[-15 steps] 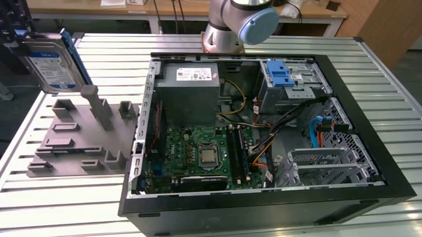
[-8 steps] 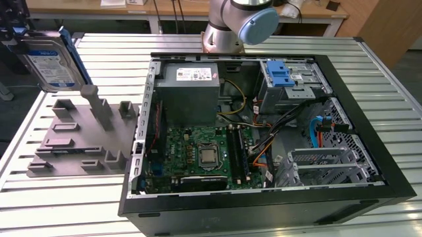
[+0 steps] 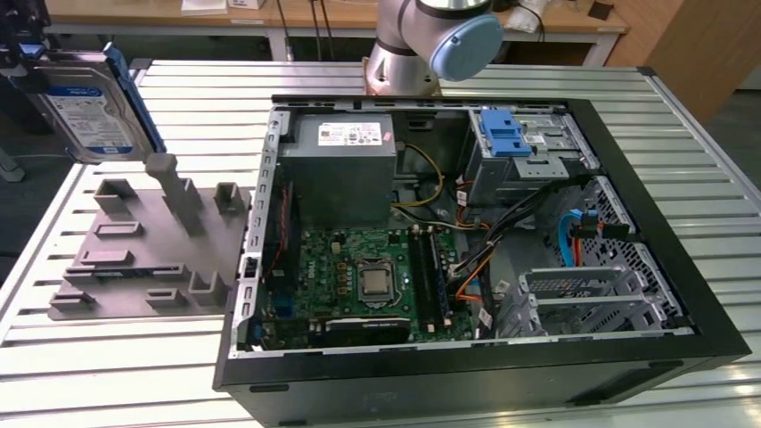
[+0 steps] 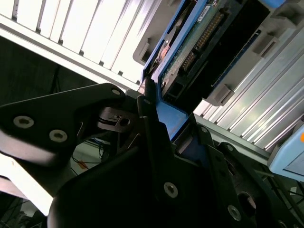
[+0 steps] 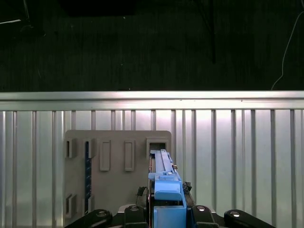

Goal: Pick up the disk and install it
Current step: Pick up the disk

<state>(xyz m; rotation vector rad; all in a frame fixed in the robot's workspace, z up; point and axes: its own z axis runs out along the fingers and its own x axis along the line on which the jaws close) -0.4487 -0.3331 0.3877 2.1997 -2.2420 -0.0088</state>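
Observation:
The disk (image 3: 89, 102), a silver-grey drive with a blue-and-white label and blue side rails, hangs in the air at the exterior view's far left, above the grey holder block (image 3: 143, 250). My gripper (image 3: 45, 64) is shut on it from the upper left. In the first wrist view the disk (image 5: 166, 187) appears edge-on, blue rail toward the camera, rising out of the black fingers (image 5: 202, 213) over the holder block (image 5: 116, 171). The second wrist view has the disk's connector end (image 4: 204, 42) and the dark fingers (image 4: 152, 118) clamped on the blue rail.
An open computer case (image 3: 249, 267) lies on the slatted metal table (image 3: 143, 374). Inside are a grey power-supply box (image 3: 345, 147), a motherboard (image 3: 369, 281) and a silver cage with a blue latch (image 3: 518, 143). The arm's base (image 3: 411, 53) stands behind the case.

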